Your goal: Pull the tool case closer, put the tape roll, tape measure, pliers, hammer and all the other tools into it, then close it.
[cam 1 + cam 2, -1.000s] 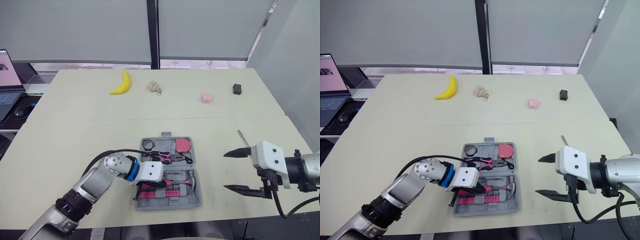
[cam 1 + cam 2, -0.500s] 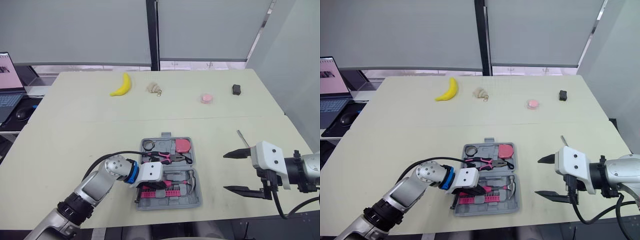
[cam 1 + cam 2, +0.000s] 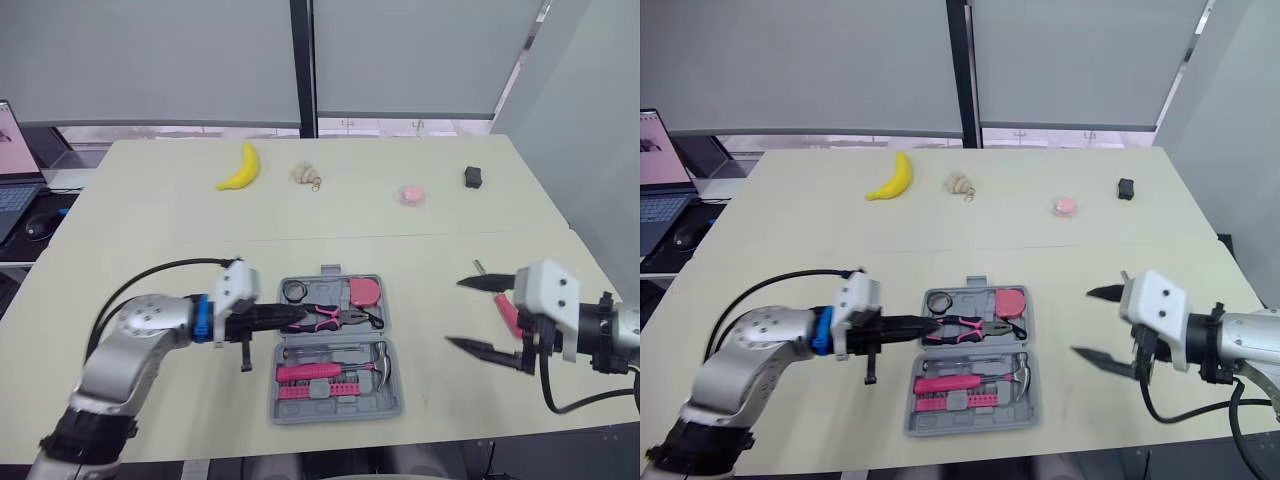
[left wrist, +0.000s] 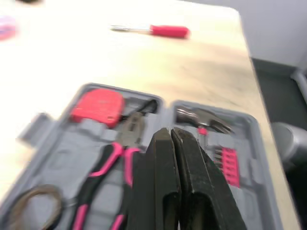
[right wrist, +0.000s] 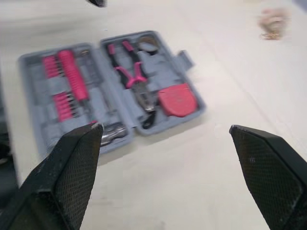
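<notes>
Grey tool case [image 3: 340, 412] contains pliers [image 3: 335, 316] with pink-and-black handles, a red tape measure [image 3: 365, 291] and pink bits [image 3: 322, 389]; loose screwdriver [image 4: 169, 31] red-handled; banana [image 3: 241, 168] yellow; table [image 3: 150, 230] pale beige.

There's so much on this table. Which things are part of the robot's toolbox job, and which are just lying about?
For the job: tool case, tape roll, tape measure, pliers, hammer, red screwdriver not yet in the case.

Just lying about: banana, beige trinket, pink item, small black item, laptop.
</notes>
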`<state>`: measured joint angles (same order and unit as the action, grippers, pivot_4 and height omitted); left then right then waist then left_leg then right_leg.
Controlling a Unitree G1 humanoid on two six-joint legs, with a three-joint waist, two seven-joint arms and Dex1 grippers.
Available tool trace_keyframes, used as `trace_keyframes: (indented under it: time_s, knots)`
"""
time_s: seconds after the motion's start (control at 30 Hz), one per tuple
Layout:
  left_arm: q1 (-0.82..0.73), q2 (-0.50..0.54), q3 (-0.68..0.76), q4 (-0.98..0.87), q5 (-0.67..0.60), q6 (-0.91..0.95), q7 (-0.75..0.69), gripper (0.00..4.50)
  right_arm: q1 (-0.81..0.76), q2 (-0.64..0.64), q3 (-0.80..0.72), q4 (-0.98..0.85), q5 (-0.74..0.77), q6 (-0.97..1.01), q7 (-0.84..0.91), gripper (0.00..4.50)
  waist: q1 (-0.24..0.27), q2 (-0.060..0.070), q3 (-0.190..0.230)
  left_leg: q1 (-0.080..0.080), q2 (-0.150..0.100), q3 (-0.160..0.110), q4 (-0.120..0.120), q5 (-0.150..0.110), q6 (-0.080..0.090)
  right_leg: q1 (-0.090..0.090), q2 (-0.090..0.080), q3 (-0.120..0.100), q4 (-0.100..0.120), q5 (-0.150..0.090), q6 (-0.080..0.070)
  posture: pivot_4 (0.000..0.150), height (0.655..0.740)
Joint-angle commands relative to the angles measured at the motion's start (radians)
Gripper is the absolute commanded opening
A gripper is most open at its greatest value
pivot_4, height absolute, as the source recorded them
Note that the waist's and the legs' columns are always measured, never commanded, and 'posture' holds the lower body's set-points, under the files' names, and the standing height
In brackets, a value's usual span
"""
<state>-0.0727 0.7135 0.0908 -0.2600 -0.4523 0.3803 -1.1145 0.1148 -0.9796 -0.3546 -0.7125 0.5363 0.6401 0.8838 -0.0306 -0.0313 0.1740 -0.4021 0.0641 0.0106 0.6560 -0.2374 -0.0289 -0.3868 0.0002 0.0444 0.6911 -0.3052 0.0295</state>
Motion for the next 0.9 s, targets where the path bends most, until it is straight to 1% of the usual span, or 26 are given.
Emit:
trace_keyframes:
  time_s: [0.03,0.1,0.2,0.3,0.37,0.57,0.6,0.7,0.77,0.8,0.9]
  knots:
    - [0.075,-0.032,0.16,0.025,-0.001,-0.044,0.131,0.02,0.034,0.059,-0.093,0.041,-0.069,-0.031,-0.095,4.5,0.002,0.0,0.0,0.0,0.0,0.0,-0.001,0.0,0.0,0.0,0.0,0.0,-0.001,0.0,0.0,0.15,0.7274]
    - [0.128,-0.051,0.228,0.058,0.01,-0.069,0.187,0.02,0.069,0.106,-0.135,0.07,-0.097,-0.047,-0.133,4.5,0.002,0.0,0.0,0.0,0.0,0.0,-0.001,0.0,0.0,0.001,-0.001,0.001,-0.002,0.0,0.0,0.15,0.7274]
    - [0.19,-0.078,0.323,0.116,0.008,-0.077,0.271,0.6,0.137,0.158,-0.194,0.12,-0.142,-0.094,-0.155,4.5,0.004,-0.001,0.0,0.001,-0.001,0.001,-0.006,0.0,0.0,0.001,-0.001,0.001,-0.005,0.0,0.0,0.15,0.7274]
    - [0.244,-0.105,0.395,0.199,0.02,-0.116,0.335,1.5,0.192,0.202,-0.251,0.205,-0.169,-0.142,-0.163,4.5,0.005,-0.001,0.0,0.001,-0.001,0.001,-0.01,0.0,0.0,0.002,-0.002,0.001,-0.009,0.0,0.0,0.15,0.7274]
    - [0.273,-0.123,0.437,0.253,0.026,-0.137,0.379,2.18,0.23,0.219,-0.275,0.249,-0.185,-0.175,-0.153,4.5,0.004,-0.001,-0.001,0.001,-0.001,0.002,-0.011,0.0,0.0,0.002,-0.002,0.001,-0.01,0.0,-0.001,0.15,0.7274]
    - [0.393,-0.176,0.499,0.339,0.037,-0.2,0.442,4.07,0.313,0.249,-0.324,0.379,-0.178,-0.23,-0.108,4.5,0.003,-0.001,-0.001,0.002,0.0,0.003,-0.012,0.0,0.0,0.001,-0.004,0.001,-0.01,-0.001,-0.002,0.15,0.7274]
    - [0.413,-0.183,0.501,0.34,0.039,-0.211,0.444,4.47,0.326,0.248,-0.323,0.392,-0.182,-0.239,-0.098,4.5,0.003,-0.001,-0.001,0.002,0.0,0.003,-0.012,0.0,0.0,0.001,-0.005,0.002,-0.01,-0.001,-0.002,0.15,0.7274]
    - [0.447,-0.196,0.498,0.329,0.034,-0.226,0.452,4.47,0.344,0.237,-0.317,0.418,-0.187,-0.264,-0.079,4.5,0.003,-0.001,-0.001,0.002,0.001,0.003,-0.012,0.0,0.0,0.001,-0.006,0.002,-0.01,-0.001,-0.003,0.15,0.7274]
    - [0.464,-0.197,0.497,0.315,0.028,-0.231,0.447,4.47,0.345,0.23,-0.312,0.435,-0.189,-0.274,-0.068,4.5,0.003,-0.002,-0.001,0.003,0.001,0.002,-0.012,0.0,0.0,0.001,-0.006,0.002,-0.01,-0.003,-0.008,0.15,0.7274]
    - [0.468,-0.196,0.495,0.309,0.025,-0.232,0.446,4.47,0.342,0.228,-0.31,0.443,-0.19,-0.277,-0.064,4.5,0.003,-0.002,-0.002,0.003,0.001,0.002,-0.012,0.0,0.0,0.001,-0.006,0.002,-0.01,-0.003,-0.008,0.15,0.7274]
    - [0.463,-0.171,0.481,0.286,0.019,-0.248,0.405,4.47,0.339,0.215,-0.302,0.454,-0.196,-0.284,-0.047,4.5,0.003,-0.001,-0.003,0.003,0.001,0.003,-0.011,0.0,0.0,0.001,-0.007,0.002,-0.01,-0.003,-0.009,0.15,0.7274]
